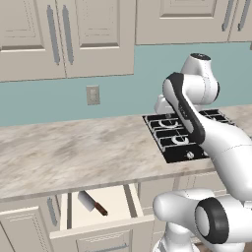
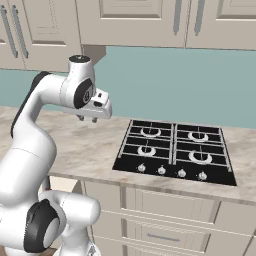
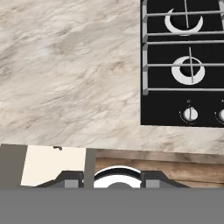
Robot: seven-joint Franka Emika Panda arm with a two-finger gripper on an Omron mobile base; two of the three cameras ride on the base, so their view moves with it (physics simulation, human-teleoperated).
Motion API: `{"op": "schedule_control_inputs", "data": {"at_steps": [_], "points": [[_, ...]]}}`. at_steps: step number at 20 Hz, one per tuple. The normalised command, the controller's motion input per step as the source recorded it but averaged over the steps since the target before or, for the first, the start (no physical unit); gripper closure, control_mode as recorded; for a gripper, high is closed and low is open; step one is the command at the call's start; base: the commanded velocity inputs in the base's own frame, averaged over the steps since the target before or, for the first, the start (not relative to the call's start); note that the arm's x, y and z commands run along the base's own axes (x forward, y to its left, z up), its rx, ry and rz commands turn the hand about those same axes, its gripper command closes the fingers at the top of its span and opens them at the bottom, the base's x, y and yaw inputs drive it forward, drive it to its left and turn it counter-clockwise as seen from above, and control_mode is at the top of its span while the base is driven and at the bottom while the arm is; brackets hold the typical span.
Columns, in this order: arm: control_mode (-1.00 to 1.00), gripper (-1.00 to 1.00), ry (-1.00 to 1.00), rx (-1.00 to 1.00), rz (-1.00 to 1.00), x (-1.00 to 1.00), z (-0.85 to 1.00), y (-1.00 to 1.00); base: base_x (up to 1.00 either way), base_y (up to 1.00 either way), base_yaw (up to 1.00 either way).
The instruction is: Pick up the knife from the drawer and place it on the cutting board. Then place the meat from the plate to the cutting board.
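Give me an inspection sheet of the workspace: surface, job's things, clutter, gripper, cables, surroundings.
Surface: marbled counter, bare beside the black stove.
Job's things: knife lies inside the open drawer, untouched.
Clutter: nothing seen.
Gripper: gripper hangs above the counter left of the stove, holding nothing; how wide the fingers stand is unclear.
Cables: nothing seen.
Surroundings: upper cabinets, teal backsplash, wall outlet.

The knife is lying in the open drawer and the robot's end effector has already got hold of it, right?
Not quite. The knife does lie in the open drawer, as the left base view shows, but nothing holds it: in the right base view the end effector hangs above the counter.
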Motion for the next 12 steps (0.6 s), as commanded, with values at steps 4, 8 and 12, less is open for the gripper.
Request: {"op": "schedule_control_inputs", "data": {"at_steps": [4,8,12], "points": [[-1.0,-1.0,0.0,0.0,0.0,0.0,-0.01,0.0,0.0,0.0,0.0],[-1.0,-1.0,0.0,0.0,0.0,0.0,0.0,0.0,0.0,0.0,0.0],[-1.0,-1.0,0.0,0.0,0.0,0.0,0.0,0.0,0.0,0.0,0.0]]}}
